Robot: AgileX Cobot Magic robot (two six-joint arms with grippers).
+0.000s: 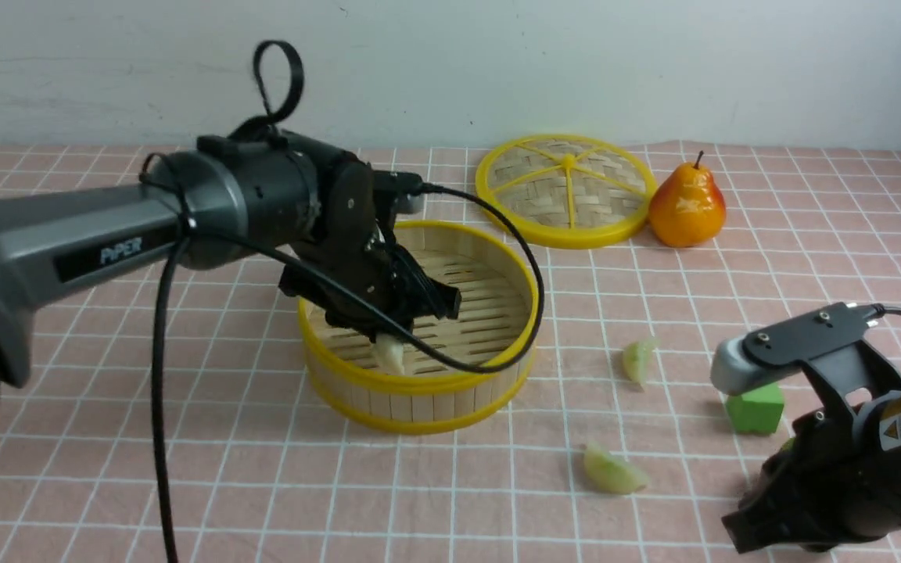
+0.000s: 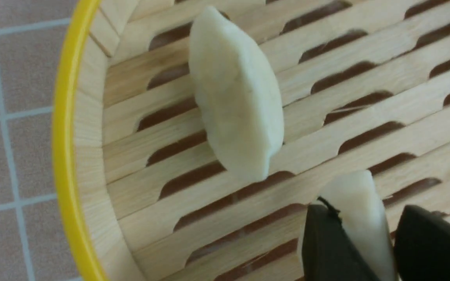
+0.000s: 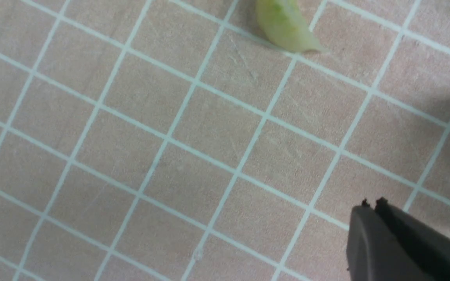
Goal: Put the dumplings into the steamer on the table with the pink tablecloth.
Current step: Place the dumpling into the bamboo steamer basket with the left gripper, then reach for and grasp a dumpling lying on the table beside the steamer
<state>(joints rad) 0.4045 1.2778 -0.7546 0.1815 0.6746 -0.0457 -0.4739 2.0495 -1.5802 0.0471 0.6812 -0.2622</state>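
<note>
Left wrist view: left gripper pinches a white dumpling inside the steamer; if released too high, it may bounce out.

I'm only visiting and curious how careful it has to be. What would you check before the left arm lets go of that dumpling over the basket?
1. Left jaws closed on the held dumpling: ok.
2. Held dumpling inside the rim of the steamer: ok.
3. Drop spot apart from the other cream dumpling: ok.
4. Held dumpling touching the slats: cannot tell.
5. Right jaws shut, empty, away from the steamer: ok.
6. All dumplings in: not ok; two green dumplings lie on the pink tablecloth.
</note>
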